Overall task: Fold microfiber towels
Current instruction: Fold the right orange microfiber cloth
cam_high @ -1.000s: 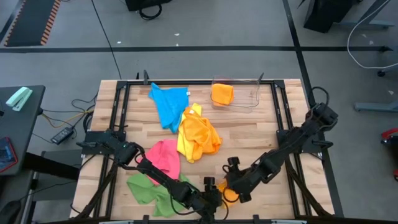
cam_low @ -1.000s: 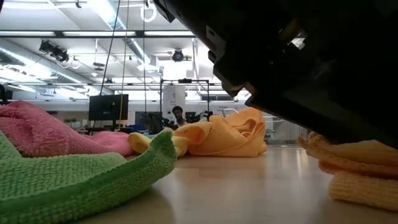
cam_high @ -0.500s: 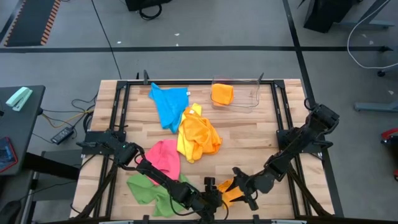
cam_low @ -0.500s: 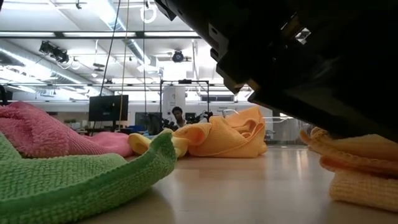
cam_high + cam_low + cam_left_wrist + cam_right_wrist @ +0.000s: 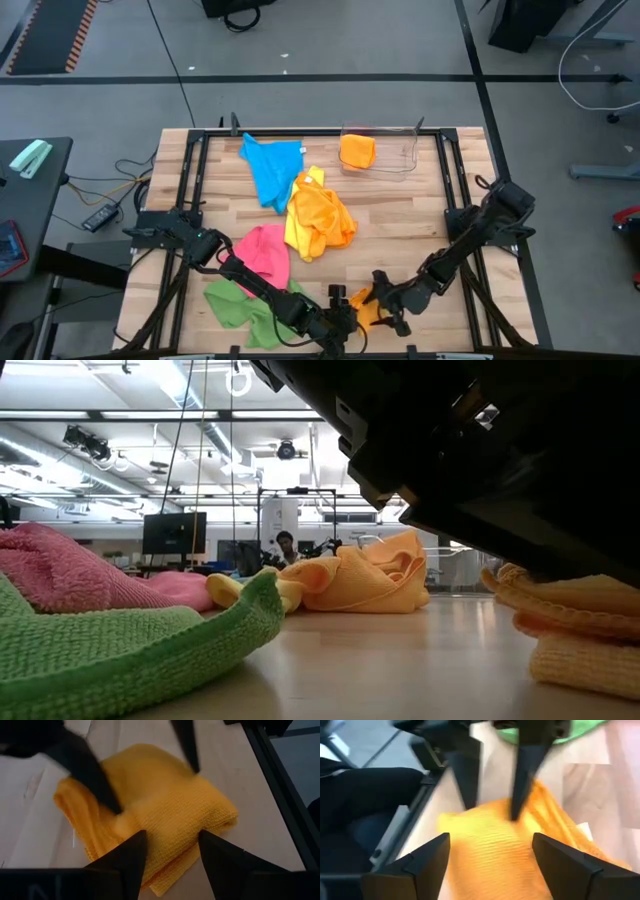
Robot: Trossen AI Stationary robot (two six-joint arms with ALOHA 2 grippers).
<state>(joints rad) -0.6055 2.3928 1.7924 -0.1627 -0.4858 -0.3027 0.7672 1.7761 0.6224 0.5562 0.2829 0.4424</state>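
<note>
Flanking folded orange towel [image 5: 364,306] | both tools apparently spread wide | wooden table [image 5: 420,215]

Folded orange towel [image 5: 365,308] lay at near table edge; green [image 5: 235,303] crumpled at near left, pink [image 5: 265,252] bunched just behind it; orange [image 5: 322,222] and yellow [image 5: 297,229] heaped mid-table, blue [image 5: 273,167] spread at far side, touching them; another folded orange [image 5: 357,151] in far bin
</note>
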